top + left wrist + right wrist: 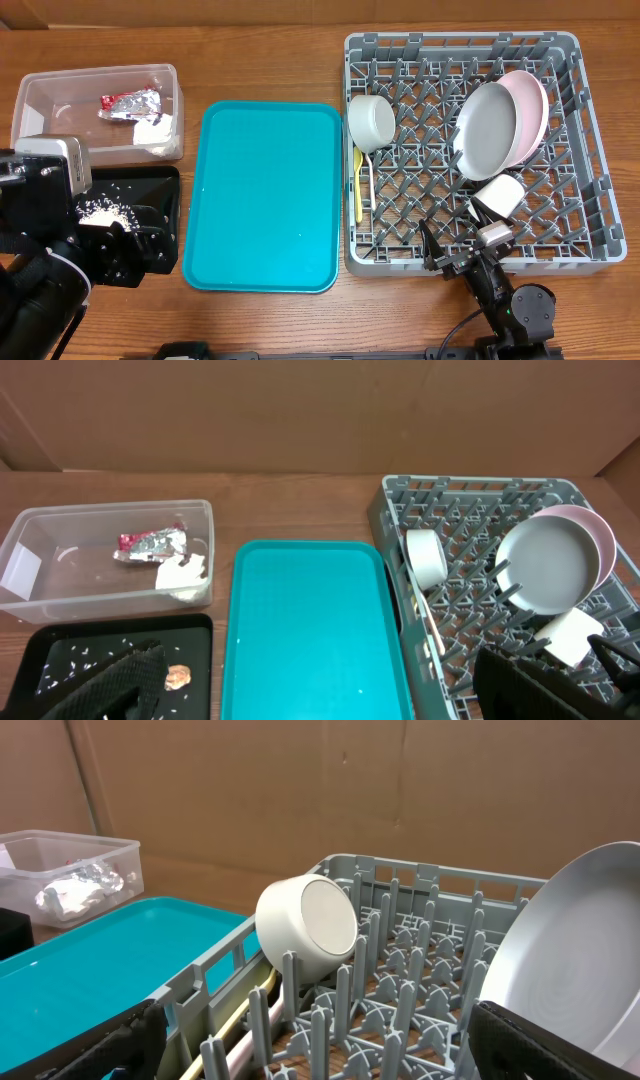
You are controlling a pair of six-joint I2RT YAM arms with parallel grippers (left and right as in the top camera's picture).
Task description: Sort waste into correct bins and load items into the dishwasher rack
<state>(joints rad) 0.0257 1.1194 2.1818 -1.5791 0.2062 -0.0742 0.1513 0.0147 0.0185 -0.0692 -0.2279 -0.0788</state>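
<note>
Right tool (pixel 452 258) is hovering at the near rim of the square grey plastic dishwasher rack (pixel 594 180). Its upright pegs are propping the smooth grey plate (pixel 487 128) against the pale pink plate (pixel 537 108), with the round bowl (pixel 371 122), white cup (pixel 498 193) and slim yellow utensil (pixel 359 185) nearby.

From the left wrist, the left tool (pixel 320 665) is showing dark fingers (pixel 120 685) standing wide apart. The clear tub (pixel 100 510) is holding the crinkled foil wrapper (pixel 150 542) and crumpled napkin (pixel 182 573). The black tray (pixel 40 650) is holding loose rice (pixel 95 652) and a brown scrap (pixel 177 677), beside the glossy teal tray (pixel 310 620).

From the right wrist, the right tool's fingers are likewise standing wide apart, and the bowl is lying tipped on its side among pegs.
</note>
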